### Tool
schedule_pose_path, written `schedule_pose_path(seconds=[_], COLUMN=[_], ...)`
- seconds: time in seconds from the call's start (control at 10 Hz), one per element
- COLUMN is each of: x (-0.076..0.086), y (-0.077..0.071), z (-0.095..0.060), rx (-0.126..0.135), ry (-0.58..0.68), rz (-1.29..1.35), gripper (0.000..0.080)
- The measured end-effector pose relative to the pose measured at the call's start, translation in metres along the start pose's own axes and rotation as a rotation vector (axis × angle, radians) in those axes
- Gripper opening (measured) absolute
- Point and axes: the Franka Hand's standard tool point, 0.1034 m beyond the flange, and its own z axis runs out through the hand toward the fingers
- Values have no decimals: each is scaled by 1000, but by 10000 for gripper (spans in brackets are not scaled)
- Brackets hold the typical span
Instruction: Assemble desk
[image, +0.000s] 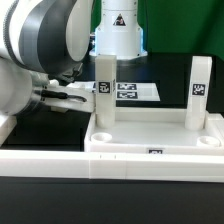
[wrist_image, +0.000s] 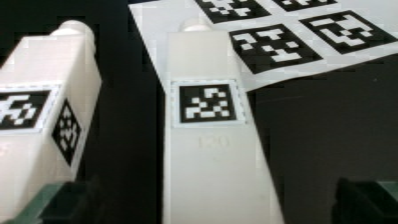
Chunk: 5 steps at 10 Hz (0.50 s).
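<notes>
On the exterior view's left your arm (image: 35, 50) is filling that whole side. The gripper (wrist_image: 214, 200) is sitting wide apart, holding nothing, its fingers (wrist_image: 59, 205) lining up either side of the near leg (image: 105, 85). That leg is lying on the black table, outside the desk top (image: 150, 126), so I'm guessing you're going for a grasp-and-lift. Be keeping it centred between them and square to its flat faces. Just behind, the marker board (image: 135, 92) is lying flat. Further right the other leg (image: 200, 88) is standing well apart, leaving room, but the bare black table is running close under the fingers.
</notes>
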Motion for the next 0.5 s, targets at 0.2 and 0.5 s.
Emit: schedule_pose_path(seconds=[0.2,0.5], x=[0,0], y=[2,2], z=[-1,-1], rx=[3,3], ry=[2,2], rz=[3,3], gripper=[394,288])
